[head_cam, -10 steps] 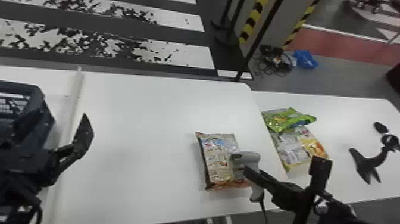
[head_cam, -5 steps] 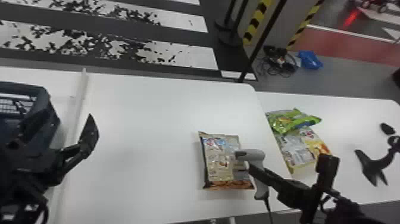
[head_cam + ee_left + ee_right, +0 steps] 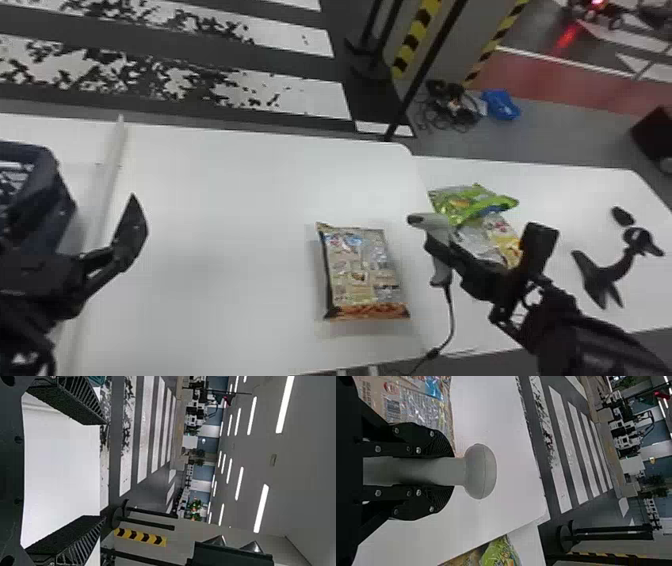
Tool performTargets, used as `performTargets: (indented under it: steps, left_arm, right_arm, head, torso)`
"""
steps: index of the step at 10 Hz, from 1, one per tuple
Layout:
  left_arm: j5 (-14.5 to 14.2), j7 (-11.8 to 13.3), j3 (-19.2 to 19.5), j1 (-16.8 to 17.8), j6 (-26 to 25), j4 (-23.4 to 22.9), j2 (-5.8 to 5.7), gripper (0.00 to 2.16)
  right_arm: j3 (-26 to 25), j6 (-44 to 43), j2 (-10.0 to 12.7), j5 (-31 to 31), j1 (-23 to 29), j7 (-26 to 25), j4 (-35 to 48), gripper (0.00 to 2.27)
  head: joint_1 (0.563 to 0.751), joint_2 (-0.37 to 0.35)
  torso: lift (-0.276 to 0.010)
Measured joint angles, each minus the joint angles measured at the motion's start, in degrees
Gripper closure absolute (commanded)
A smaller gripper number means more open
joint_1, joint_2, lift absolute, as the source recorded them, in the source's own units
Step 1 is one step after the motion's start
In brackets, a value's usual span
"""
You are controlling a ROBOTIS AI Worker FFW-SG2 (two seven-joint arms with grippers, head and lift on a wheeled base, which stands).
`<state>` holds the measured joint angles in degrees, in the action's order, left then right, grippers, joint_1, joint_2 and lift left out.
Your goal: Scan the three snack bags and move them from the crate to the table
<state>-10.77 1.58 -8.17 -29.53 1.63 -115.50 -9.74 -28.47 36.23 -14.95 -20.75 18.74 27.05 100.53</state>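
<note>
Scanner shift: since the earlier frame, you have taken your right end effector (image 3: 436, 246) and the grey plastic handheld scanner (image 3: 436, 220) off to the right and farther forward; where the scanner overlapped the brown bag's right edge in the head view, you now see white surface between them.
Crate: you have the dark navy, open-latticed plastic crate (image 3: 50, 210) at the far left, cut off by the head view's edge.
Left end effector: yours hangs in front of the crate, its two flat black fingers spread wide; in the left wrist view you see nothing between them.
White rail: you see a long, narrow strip (image 3: 111, 165) running front to back beside the crate.
Brown bag: you have this tan-and-brown glossy snack bag (image 3: 362, 272) lying flat on the white rectangular desk (image 3: 225, 240), left of the scanner.
Right end effector: you have its fingers closed around the scanner's handle, one on each side, with the rounded head beyond the tips and a thin black cable (image 3: 451, 320) hanging below.
Green bag: you have this shiny green snack bag (image 3: 457, 200) on the right-hand white desk (image 3: 565, 185), overlapping the third.
Yellow-and-white bag: you see this glossy snack bag (image 3: 504, 232) partly behind your right arm.
Black stand: you have this curved, splay-footed stand (image 3: 600, 277) at the far right, near a small black oval piece (image 3: 623, 216).
</note>
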Motion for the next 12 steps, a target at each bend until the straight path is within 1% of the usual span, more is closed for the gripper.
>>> performTargets:
  steps: [3, 4, 5, 6, 7, 8, 9, 10, 11, 12]
  left_arm:
    - [0.3, 0.0, 0.4, -0.5, -0.1, -0.3, -0.1, 0.02]
    - [0.3, 0.0, 0.6, -0.6, 0.0, -0.3, -0.1, 0.02]
    - [0.3, 0.0, 0.6, -0.6, 0.0, -0.3, -0.1, 0.02]
    - [0.3, 0.0, 0.6, -0.5, 0.0, -0.2, -0.08, 0.02]
    - [0.3, 0.0, 0.6, -0.5, 0.0, -0.2, -0.04, 0.02]
    - [0.3, 0.1, 0.5, -0.4, 0.0, -0.2, -0.05, 0.02]
    - [0.3, 0.0, 0.5, -0.4, 0.0, -0.2, -0.05, 0.02]
    - [0.3, 0.0, 0.5, -0.4, 0.0, -0.2, -0.04, 0.02]
    - [0.3, 0.1, 0.5, -0.4, 0.0, -0.2, -0.02, 0.02]
    - [0.3, 0.0, 0.4, -0.3, 0.0, -0.2, -0.04, 0.02]
  right_arm:
    - [3.3, -8.8, -2.8, 4.5, -7.3, 0.0, -15.0, 2.24]
    - [4.4, -11.0, -3.4, 6.3, -9.0, 0.0, -18.5, 2.23]
    - [5.4, -12.0, -3.6, 8.2, -10.3, -0.1, -20.8, 2.15]
    - [6.3, -12.6, -3.9, 10.1, -11.7, -0.5, -22.9, 1.82]
    - [7.0, -13.4, -4.1, 11.2, -12.2, -1.6, -23.9, 0.63]
    - [7.2, -13.9, -4.1, 11.7, -12.2, -1.9, -24.2, 0.0]
    - [7.4, -14.1, -4.1, 11.8, -11.6, -2.0, -23.5, 0.01]
    - [7.4, -14.1, -4.1, 11.6, -10.5, -2.2, -21.6, 0.06]
    - [7.1, -13.7, -3.9, 10.6, -8.8, -2.3, -18.8, 0.06]
    - [6.3, -12.5, -3.8, 8.2, -6.4, -2.1, -15.0, 0.08]
  head:
    - [0.695, -0.35]
    - [0.695, -0.35]
    - [0.695, -0.35]
    - [0.695, -0.35]
    - [0.695, -0.35]
    - [0.695, -0.35]
    - [0.695, -0.35]
    - [0.695, -0.35]
    - [0.695, -0.35]
    - [0.695, -0.35]
  torso:
    - [-0.062]
    - [-0.062]
    - [-0.062]
    - [-0.062]
    - [-0.062]
    - [-0.062]
    - [-0.062]
    - [-0.062]
    - [-0.062]
    - [-0.062]
